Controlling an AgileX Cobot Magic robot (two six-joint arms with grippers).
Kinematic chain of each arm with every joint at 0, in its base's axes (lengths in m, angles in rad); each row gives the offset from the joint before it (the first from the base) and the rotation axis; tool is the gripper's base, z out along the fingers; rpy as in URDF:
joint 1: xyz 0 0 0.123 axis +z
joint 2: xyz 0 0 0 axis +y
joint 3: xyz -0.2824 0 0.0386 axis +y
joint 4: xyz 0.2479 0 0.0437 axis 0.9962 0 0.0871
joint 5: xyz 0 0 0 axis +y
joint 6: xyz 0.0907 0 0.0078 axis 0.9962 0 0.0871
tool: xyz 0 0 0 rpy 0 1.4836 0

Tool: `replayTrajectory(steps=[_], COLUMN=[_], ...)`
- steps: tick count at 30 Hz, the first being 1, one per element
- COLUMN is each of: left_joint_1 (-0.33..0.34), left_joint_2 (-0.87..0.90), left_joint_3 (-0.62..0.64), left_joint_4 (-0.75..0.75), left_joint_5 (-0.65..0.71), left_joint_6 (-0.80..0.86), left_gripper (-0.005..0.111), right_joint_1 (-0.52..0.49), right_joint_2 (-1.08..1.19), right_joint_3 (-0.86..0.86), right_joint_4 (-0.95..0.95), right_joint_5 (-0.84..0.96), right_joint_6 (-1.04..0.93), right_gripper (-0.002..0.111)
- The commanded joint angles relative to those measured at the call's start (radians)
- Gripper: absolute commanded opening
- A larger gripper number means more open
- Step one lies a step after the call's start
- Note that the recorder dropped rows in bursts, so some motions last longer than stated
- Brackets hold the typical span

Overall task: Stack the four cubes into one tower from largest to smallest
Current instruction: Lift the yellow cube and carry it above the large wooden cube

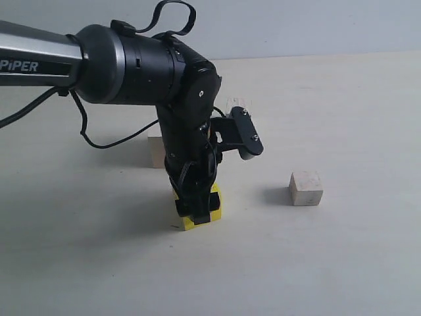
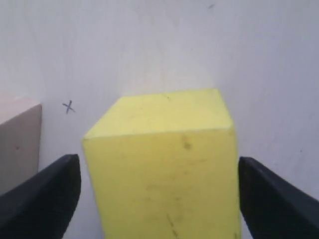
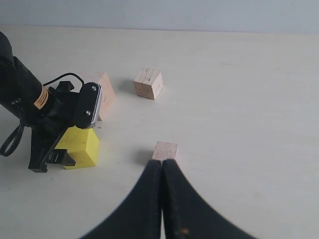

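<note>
Open left hand (image 2: 158, 196) straddling yellow cube (image 2: 169, 114), large pale cube (image 2: 17, 144) beside

Exterior view: the left gripper (image 1: 197, 209) and its arm cover most of the yellow cube (image 1: 216, 204); only edges show. The large wood cube (image 1: 156, 153) shows as a sliver behind the arm; the rear small cube (image 1: 238, 105) is part hidden too. Left wrist view: picture edges cut off the yellow cube's lower part and most of the large wood cube. Right wrist view: the right gripper (image 3: 162, 164) overlaps the front small cube (image 3: 165, 149); it does not touch it.
</note>
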Motion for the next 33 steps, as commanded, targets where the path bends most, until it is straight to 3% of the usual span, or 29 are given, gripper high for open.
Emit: replayTrajectory(steps=[1,6,8,12,17,27,33], left_joint_1=[0.002,0.002,0.002,0.002,0.002,0.002,0.002], left_joint_2=[-0.003,-0.003,-0.003,-0.003,-0.003,-0.128,-0.273], left_joint_3=[-0.006,-0.006,-0.006,-0.006,-0.006,-0.006,-0.008], left_joint_4=[-0.007,-0.024,-0.024,-0.024,-0.019,0.007,0.011], left_joint_5=[-0.023,-0.034,-0.026,-0.005,0.085,0.284,0.294], left_joint_6=[0.001,-0.001,-0.001,-0.001,-0.001,0.011,0.137], left_gripper=[0.081,0.078,0.069,0.043,0.001,0.000,0.000], right_joint_1=[-0.001,-0.001,-0.001,-0.001,-0.001,-0.001,-0.001], right_joint_2=[-0.005,-0.005,-0.005,-0.005,-0.005,-0.005,-0.005], right_joint_3=[0.005,0.005,0.005,0.005,0.005,0.005,0.005], right_joint_4=[0.002,0.000,0.000,0.002,0.002,0.002,0.002], right_joint_5=[-0.003,-0.003,-0.003,-0.003,-0.001,-0.001,-0.001], right_joint_6=[-0.005,-0.005,-0.005,-0.005,-0.005,-0.005,-0.020], right_gripper=[0.000,0.000,0.000,0.000,0.000,0.000,0.000])
